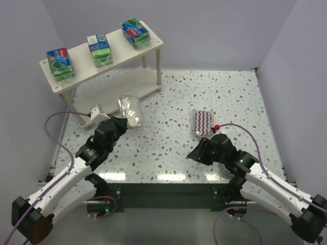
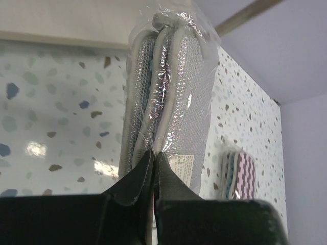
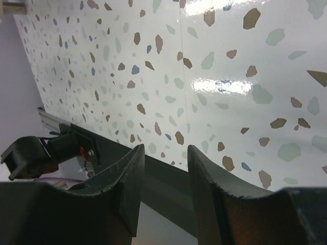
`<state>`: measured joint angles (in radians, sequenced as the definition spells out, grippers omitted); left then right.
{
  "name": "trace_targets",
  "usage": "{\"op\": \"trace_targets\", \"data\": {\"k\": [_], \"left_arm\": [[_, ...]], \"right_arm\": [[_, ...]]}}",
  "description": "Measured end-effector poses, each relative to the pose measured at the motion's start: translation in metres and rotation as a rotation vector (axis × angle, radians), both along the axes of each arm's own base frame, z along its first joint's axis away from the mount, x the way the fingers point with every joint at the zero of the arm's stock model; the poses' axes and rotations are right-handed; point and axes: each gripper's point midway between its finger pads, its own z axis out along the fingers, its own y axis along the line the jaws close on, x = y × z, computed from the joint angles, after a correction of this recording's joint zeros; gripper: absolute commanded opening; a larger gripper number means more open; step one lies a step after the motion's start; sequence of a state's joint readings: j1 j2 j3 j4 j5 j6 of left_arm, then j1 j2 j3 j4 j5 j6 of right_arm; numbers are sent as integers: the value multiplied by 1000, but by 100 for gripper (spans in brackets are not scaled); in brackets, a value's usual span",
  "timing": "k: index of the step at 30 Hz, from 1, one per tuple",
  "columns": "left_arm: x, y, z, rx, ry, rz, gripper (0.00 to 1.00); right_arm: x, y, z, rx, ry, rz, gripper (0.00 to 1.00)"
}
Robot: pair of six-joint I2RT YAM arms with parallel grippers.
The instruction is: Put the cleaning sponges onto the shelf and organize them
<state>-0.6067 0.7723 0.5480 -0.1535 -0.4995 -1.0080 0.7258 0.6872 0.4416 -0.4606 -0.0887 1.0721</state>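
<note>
Three green-and-blue packs [image 1: 61, 63] [image 1: 99, 49] [image 1: 135, 33] stand in a row on the top board of the cream shelf [image 1: 82, 76] at the far left. My left gripper [image 1: 122, 123] is shut on the near wrapper edge of the silvery clear-wrapped pack [image 1: 130, 109], just in front of the shelf; in the left wrist view the gripper [image 2: 153, 153] pinches the pack [image 2: 168, 87]. One purple-striped oval pad [image 1: 203, 123] lies mid-table and also shows in the left wrist view [image 2: 240, 173]. My right gripper [image 1: 190, 154] is open and empty near the front edge, as the right wrist view [image 3: 166, 148] shows. The second oval pad is the silvery one in my left gripper.
The small white object [image 1: 95, 113] by the shelf's front leg is part of my left arm. The shelf's lower board [image 1: 135, 84] is bare. Walls close in the table on the left, back and right. The dark front rail [image 3: 168, 176] runs just under my right gripper.
</note>
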Motion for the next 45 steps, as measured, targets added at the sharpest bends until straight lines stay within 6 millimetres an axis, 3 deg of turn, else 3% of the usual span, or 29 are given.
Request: {"op": "trace_targets", "data": {"k": [9, 14, 26, 35, 39, 40, 45], "left_arm": [[35, 100, 2, 0, -6, 268, 0], [52, 130, -3, -15, -6, 316, 0], [80, 165, -30, -15, 24, 356, 0], [87, 168, -48, -10, 64, 362, 0], [87, 168, -49, -11, 64, 363, 11], [88, 168, -49, -11, 62, 363, 22], [86, 170, -52, -22, 62, 376, 43]], "right_arm": [[0, -1, -2, -19, -3, 16, 44], [0, -1, -2, -20, -7, 19, 43], [0, 0, -7, -36, 2, 29, 45], [0, 0, -7, -40, 1, 35, 46], [0, 0, -7, -40, 1, 35, 47], [0, 0, -7, -39, 1, 35, 47], [-1, 0, -7, -38, 2, 36, 47]]}}
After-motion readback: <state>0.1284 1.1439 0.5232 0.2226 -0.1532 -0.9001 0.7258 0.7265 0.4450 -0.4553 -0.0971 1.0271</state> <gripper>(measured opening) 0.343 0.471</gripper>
